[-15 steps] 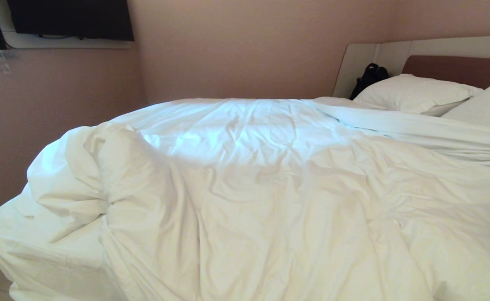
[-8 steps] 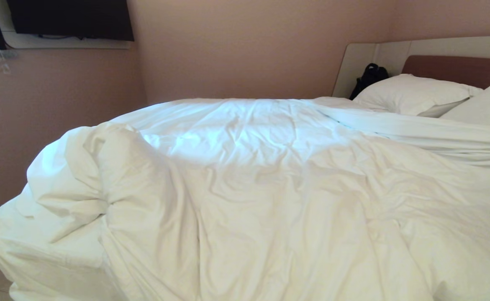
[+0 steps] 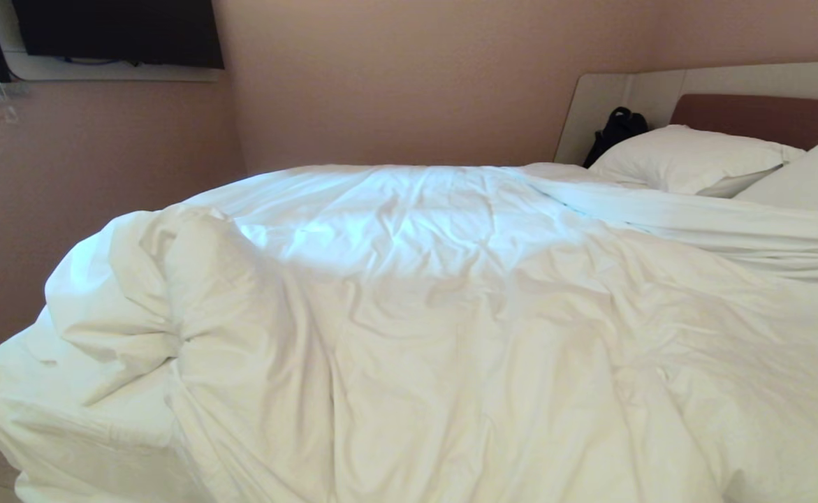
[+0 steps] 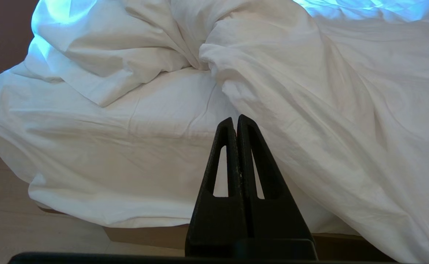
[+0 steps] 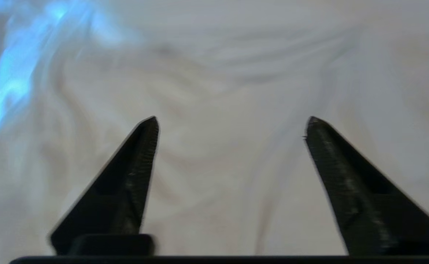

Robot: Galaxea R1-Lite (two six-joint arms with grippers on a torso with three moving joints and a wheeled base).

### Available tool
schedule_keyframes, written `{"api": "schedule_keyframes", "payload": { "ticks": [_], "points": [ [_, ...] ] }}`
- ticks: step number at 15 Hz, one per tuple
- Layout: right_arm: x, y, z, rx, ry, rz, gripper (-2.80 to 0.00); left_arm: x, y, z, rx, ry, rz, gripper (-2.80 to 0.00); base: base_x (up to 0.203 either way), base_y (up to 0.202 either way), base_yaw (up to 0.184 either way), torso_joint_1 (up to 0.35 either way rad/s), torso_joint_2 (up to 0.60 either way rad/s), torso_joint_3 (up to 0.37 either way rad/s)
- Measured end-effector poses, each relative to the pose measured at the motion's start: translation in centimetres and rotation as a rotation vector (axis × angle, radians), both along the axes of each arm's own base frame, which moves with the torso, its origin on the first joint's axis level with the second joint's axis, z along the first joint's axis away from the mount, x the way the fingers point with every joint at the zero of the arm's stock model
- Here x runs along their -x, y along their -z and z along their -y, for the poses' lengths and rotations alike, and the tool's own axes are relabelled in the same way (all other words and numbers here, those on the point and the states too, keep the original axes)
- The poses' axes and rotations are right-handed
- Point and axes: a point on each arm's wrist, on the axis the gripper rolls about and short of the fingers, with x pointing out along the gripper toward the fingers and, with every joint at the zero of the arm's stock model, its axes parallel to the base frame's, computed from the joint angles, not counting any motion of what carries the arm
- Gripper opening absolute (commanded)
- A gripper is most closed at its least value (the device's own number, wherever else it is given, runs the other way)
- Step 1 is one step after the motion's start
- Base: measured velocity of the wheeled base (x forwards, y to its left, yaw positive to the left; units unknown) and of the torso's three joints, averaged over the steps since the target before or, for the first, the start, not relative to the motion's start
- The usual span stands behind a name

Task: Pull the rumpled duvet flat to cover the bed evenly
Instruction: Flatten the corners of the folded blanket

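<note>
The duvet [image 3: 492, 328] lies creased across nearly the whole bed [image 3: 758, 115], its near-left corner bunched into a thick rolled fold [image 3: 171, 293] at about nine o'clock in the head view, with a strip of bare mattress sheet [image 3: 66, 426] showing below that fold at roughly eight o'clock. Two pillows [image 3: 688, 157] rest against the headboard at about two o'clock. Neither arm shows in the head view. The left gripper [image 4: 237, 121] has its black fingers pressed together, holding nothing; it sits off the near edge of the bed, with the rolled fold ahead of its tips at about eleven o'clock and the draped duvet falling past at three o'clock. The right gripper [image 5: 230, 126] has its fingers spread wide and empty, with blurred white duvet cloth filling everything ahead of it; whether the tips touch the cloth cannot be told.
</note>
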Motion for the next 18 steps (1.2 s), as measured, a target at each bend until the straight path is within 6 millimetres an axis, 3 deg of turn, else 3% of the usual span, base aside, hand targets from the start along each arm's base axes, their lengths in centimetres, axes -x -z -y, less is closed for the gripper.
{"api": "schedule_keyframes", "payload": {
  "ticks": [3,7,13,18],
  "points": [
    [-1.8,2.8,-3.7,-0.133,-0.151,-0.09,-2.8,0.0,0.0,0.0,0.0,0.0,0.0,-2.8,0.0,0.0,0.0,0.0,0.0,0.0],
    [-3.6,7.5,-6.1,-0.294,-0.206,-0.217,-2.8,0.0,0.0,0.0,0.001,0.0,0.0,-2.8,0.0,0.0,0.0,0.0,0.0,0.0],
    [-4.5,10.1,-6.4,-0.369,-0.194,-0.283,-2.8,0.0,0.0,0.0,0.001,0.0,0.0,-2.8,0.0,0.0,0.0,0.0,0.0,0.0],
    [-3.6,11.1,-6.9,-0.393,-0.183,-0.327,-2.8,0.0,0.0,0.0,0.001,0.0,0.0,-2.8,0.0,0.0,0.0,0.0,0.0,0.0]
  ]
}}
